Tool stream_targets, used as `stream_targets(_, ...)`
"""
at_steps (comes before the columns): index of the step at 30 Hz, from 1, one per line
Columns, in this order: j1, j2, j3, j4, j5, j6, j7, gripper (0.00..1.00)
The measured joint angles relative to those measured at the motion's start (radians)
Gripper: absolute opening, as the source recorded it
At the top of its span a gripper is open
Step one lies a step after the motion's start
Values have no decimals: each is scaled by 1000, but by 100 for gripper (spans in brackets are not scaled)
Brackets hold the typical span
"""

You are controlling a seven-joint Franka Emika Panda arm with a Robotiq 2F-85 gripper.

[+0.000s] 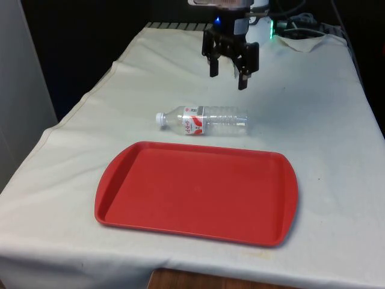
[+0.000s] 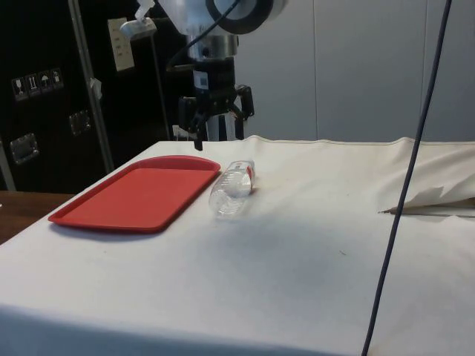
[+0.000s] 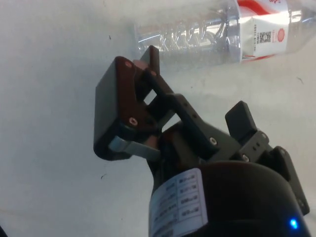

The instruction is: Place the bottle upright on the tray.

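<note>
The red tray [image 1: 252,223] lay bare on the cloth [image 1: 337,120], nearest the front camera. Just beyond its far rim the bottle [image 1: 207,120] lay on its side, long axis along that rim, cap toward the front view's left. The gripper [image 1: 228,73] hung above and behind the bottle's base end, fingers spread wide, holding nothing.

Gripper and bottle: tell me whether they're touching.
Apart. In the front view the gripper hangs above the cloth behind the lying bottle, with bare cloth showing between the fingertips and the bottle.
</note>
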Motion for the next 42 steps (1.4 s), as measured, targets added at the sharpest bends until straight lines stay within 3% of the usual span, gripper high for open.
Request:
stream_targets(24,-2,11,-2,0,0,0,169,100)
stream_targets(42,-6,22,-39,13,0,0,214,100)
